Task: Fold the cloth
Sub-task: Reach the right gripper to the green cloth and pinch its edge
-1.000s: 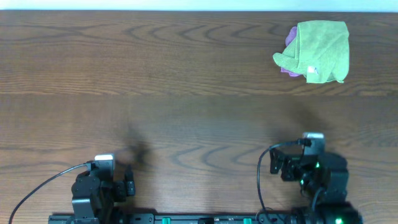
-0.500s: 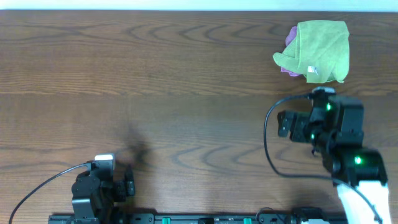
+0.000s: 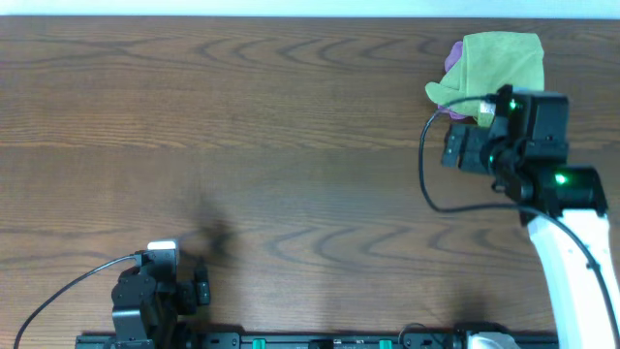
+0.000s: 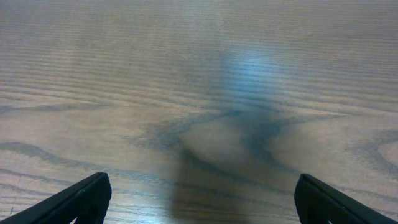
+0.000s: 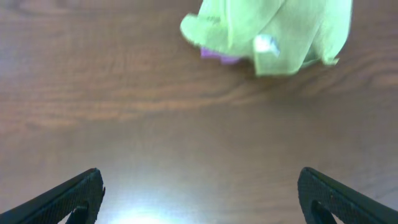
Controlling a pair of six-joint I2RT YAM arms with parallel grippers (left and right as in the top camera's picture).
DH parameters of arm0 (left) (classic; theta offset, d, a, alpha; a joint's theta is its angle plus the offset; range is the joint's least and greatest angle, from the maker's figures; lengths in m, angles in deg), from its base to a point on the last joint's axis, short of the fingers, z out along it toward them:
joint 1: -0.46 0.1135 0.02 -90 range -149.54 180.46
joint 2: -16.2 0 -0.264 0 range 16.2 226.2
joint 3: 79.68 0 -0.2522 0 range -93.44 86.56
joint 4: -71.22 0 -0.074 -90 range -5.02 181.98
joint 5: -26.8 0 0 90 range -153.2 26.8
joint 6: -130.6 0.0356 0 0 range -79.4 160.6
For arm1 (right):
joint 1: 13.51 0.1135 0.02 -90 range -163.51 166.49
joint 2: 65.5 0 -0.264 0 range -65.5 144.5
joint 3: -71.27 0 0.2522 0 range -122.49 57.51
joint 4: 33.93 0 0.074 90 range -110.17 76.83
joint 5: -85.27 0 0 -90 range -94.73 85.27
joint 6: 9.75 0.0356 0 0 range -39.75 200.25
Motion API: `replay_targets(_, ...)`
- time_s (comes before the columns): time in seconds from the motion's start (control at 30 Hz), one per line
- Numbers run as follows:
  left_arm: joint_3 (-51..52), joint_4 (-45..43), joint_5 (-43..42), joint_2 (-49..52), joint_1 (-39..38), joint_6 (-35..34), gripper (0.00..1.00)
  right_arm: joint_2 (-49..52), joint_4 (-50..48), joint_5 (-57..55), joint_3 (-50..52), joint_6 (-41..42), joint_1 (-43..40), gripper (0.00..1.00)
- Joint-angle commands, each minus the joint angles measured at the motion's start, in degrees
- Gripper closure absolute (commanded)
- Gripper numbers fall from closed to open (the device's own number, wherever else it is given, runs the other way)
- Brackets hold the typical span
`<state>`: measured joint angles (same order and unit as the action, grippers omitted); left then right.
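- The right gripper (image 5: 200, 186) is hovering with its jaws spread wide and nothing between them, close to the near edge of the cloth.
- The cloth (image 5: 280, 25), lime green, is lying loosely bunched at the far right of the table (image 3: 242, 145). It is lying partly over a purple cloth (image 5: 217, 56) that is peeking out on its left.
- A small white tag (image 5: 266, 43) is sitting on the cloth's near edge, facing the robot; any print on it is too blurred to read.
- The cloth's long axis is probably running front to back, though from overhead the arm is covering its near part.
- The left gripper (image 4: 203, 186) is resting with its jaws wide and empty at the near left of the table, well apart from the cloth.
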<state>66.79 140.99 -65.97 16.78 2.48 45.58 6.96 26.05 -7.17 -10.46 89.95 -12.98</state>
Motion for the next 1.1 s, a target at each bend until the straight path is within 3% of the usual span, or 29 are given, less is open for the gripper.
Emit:
replay_targets(0.0,1.4,1.9,0.6,-0.4,-0.3,1.2,0.05,3.5,-2.3,-1.6,-2.5,0.3,-2.0,0.01)
replay_targets(0.37,1.4,1.9,0.6,-0.4,-0.3,1.2,0.05,19.4,-19.0,1.8,-7.1,-0.5,-5.8,0.01)
replay_targets(0.47,1.4,1.9,0.6,-0.4,-0.3,1.2,0.05,22.3,-25.7,-2.0,-7.1,-0.6,-5.9,0.01)
replay_targets(1.07,1.4,1.9,0.6,-0.4,-0.3,1.2,0.05,41.1,-43.7,-2.8,-7.1,-0.1,-5.9,0.02)
